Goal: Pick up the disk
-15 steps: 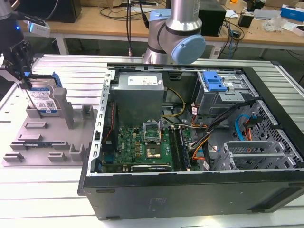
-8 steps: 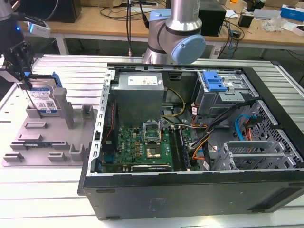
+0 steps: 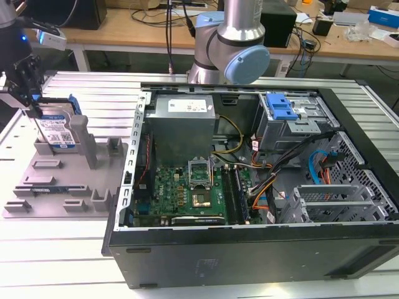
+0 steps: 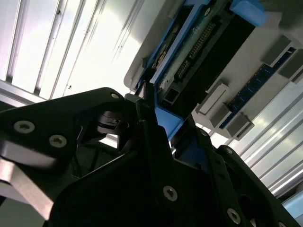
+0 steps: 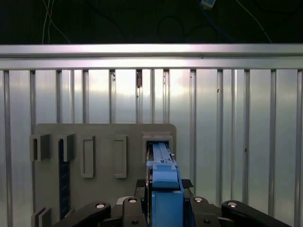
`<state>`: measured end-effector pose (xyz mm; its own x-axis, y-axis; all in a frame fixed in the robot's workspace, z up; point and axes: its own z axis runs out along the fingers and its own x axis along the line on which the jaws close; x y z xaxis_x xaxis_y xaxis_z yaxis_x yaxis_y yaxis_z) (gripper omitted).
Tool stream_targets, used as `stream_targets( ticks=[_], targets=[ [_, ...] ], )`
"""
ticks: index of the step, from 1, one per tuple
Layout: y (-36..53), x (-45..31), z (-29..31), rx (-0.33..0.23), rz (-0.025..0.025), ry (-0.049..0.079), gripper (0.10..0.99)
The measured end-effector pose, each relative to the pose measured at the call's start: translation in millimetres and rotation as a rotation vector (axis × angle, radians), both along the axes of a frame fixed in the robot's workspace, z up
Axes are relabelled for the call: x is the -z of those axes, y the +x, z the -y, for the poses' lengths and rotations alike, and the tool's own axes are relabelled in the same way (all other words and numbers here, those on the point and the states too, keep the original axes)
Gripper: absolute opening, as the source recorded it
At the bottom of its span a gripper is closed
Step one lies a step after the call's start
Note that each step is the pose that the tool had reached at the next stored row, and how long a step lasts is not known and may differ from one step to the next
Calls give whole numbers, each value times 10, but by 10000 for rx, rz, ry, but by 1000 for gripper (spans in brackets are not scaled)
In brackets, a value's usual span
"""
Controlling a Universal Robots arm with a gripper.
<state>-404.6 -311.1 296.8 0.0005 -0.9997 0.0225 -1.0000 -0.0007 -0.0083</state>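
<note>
Black jaws of my gripper (image 5: 163, 210) clamp the disk (image 3: 56, 131), which stands on edge in the grey tray (image 3: 37, 205). I judge the grasp made; next calls for a straight lift clear of the posts.

disk (image 3: 57, 132) upright in tray (image 3: 37, 187) — beside computer case (image 3: 249, 187)

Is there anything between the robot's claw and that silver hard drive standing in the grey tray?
Nothing visible. The black gripper is already at the silver-grey hard drive with blue side rails, which stands on edge in the grey moulded fixture tray; its fingers flank the blue rail.
</note>
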Motion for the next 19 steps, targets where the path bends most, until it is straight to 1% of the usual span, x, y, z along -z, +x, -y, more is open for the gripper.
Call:
stream_targets(
  ticks=[9, 11, 12, 16, 19],
  targets=[
    [0, 2, 0, 0, 3, 1, 365],
    [1, -16, 0, 0, 8, 3, 365],
    [0, -38, 0, 0, 4, 2, 365],
    [0, -176, 0, 1, 2, 1, 365],
    [0, -313, 0, 0, 1, -6, 365]
  ],
)
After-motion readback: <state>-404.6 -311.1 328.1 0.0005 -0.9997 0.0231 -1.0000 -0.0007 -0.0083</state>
